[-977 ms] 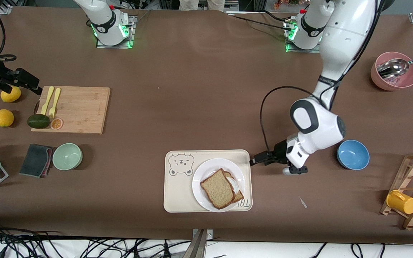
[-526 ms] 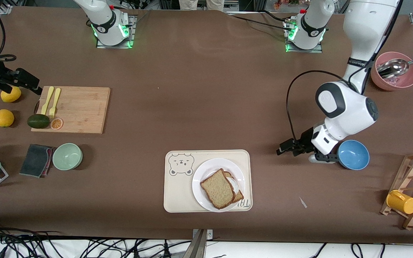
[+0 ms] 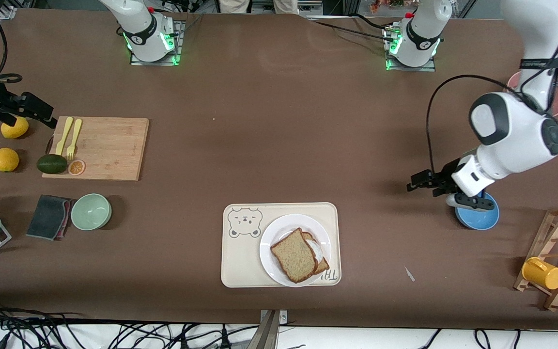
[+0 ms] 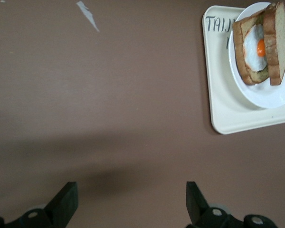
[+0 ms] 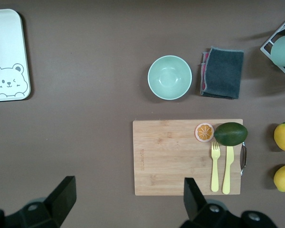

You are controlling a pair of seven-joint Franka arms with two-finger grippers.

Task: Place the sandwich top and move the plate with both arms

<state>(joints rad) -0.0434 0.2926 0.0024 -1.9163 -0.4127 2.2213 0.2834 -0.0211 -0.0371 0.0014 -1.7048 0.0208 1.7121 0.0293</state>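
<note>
The sandwich top (image 3: 293, 255), speckled tan bread with a brown crust, lies on the egg slice (image 3: 321, 264) on the white plate (image 3: 279, 230). The plate sits on the cream bear tray (image 3: 240, 261). In the left wrist view the sandwich top (image 4: 278, 40) leans over the egg (image 4: 256, 45) on the plate (image 4: 263, 95). My left gripper (image 3: 417, 184) is open and empty, up over bare table between the tray and the blue bowl (image 3: 480, 215); it also shows in the left wrist view (image 4: 131, 204). My right gripper (image 5: 128, 202) is open and empty, high over the table by the cutting board (image 5: 180, 156).
The cutting board (image 3: 102, 148) holds a yellow fork and knife, an avocado and an orange slice. A green bowl (image 3: 91, 211), a dark cloth (image 3: 49, 216) and two lemons lie toward the right arm's end. A pink bowl with a spoon (image 3: 557, 104) and a mug rack (image 3: 557, 257) stand at the left arm's end.
My left gripper has drawn away from the tray's edge toward the left arm's end and now hangs by the blue bowl. The sandwich, plate and right arm have not moved.
</note>
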